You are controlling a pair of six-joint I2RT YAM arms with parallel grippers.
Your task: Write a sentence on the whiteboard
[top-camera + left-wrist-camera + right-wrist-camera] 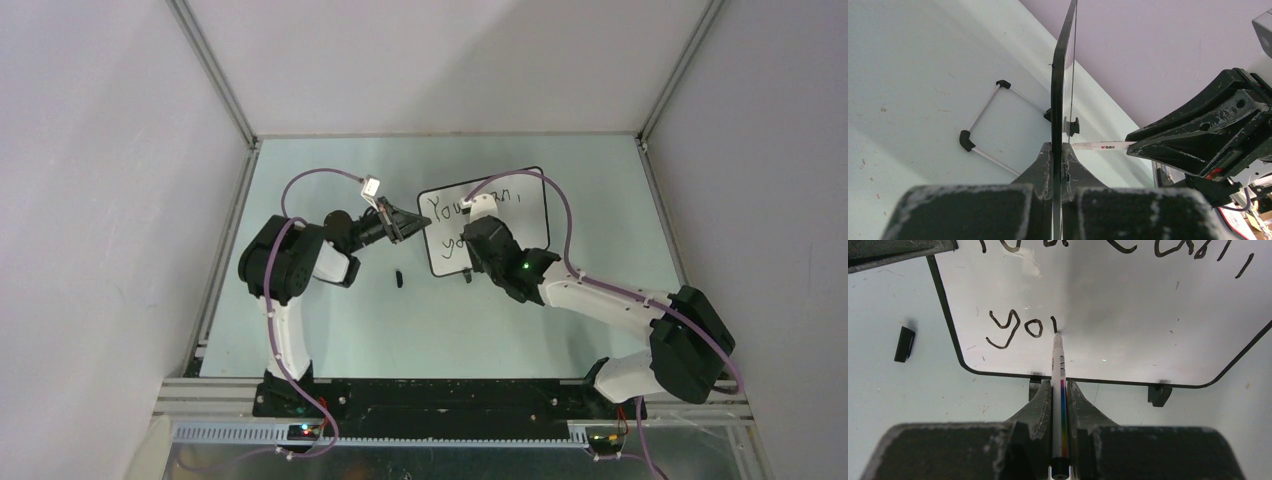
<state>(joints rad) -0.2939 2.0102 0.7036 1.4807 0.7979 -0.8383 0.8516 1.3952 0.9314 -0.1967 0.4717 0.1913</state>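
Entry: second line of writing in hand, "yo" plus the first stroke of the next letter

Small glossy white black-framed whiteboard (1128,340) stands mid pale green table (330,320), its left edge pinched by left gripper (1058,152); right gripper (1059,386) jaws clamp white rainbow-striped marker (1057,352), tip touching board beside black handwritten sentence (1010,329). Advised: light even pressure, curve stroke low into "u", match letter height, leave room for "will", left grip unmoving

Pale green table (320,180) fills the middle of the overhead view, grey walls (100,150) around it; small black cap (398,277) lies on it left of centre; white marker (1058,365), rainbow-striped, at lower centre of the right wrist view; white-rod bracket (983,109) with black corners left of centre in the left wrist view.
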